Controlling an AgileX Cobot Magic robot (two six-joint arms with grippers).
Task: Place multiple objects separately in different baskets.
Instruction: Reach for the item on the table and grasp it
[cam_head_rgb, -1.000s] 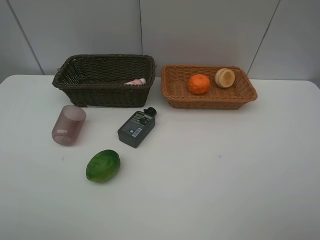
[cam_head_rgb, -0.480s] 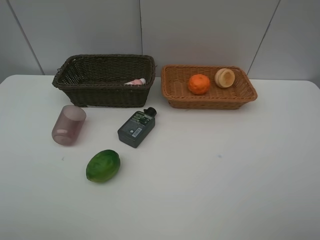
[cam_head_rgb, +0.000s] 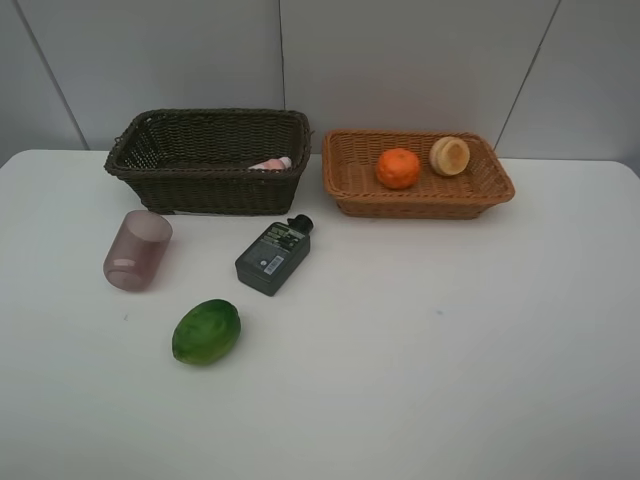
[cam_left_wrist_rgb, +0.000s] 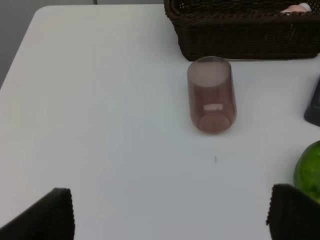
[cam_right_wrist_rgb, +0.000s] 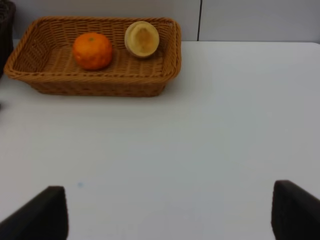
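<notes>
Above table (cam_left_wrist_rgb: 100, 100) | left end effector (cam_left_wrist_rgb: 170, 220) spread, empty, facing purple cup (cam_left_wrist_rgb: 211, 95) | right end effector (cam_right_wrist_rgb: 167, 215) spread, empty

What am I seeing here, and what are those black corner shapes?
A two-armed robot works at a white table. One camera looks from high up; one sits on each wrist. The black shapes are the left gripper and right gripper, both open and empty. The tan basket holds an orange and a pale round fruit; the dark brown basket holds a pink bottle. On the table are a purple cup, a dark-green bottle and a green fruit.
</notes>
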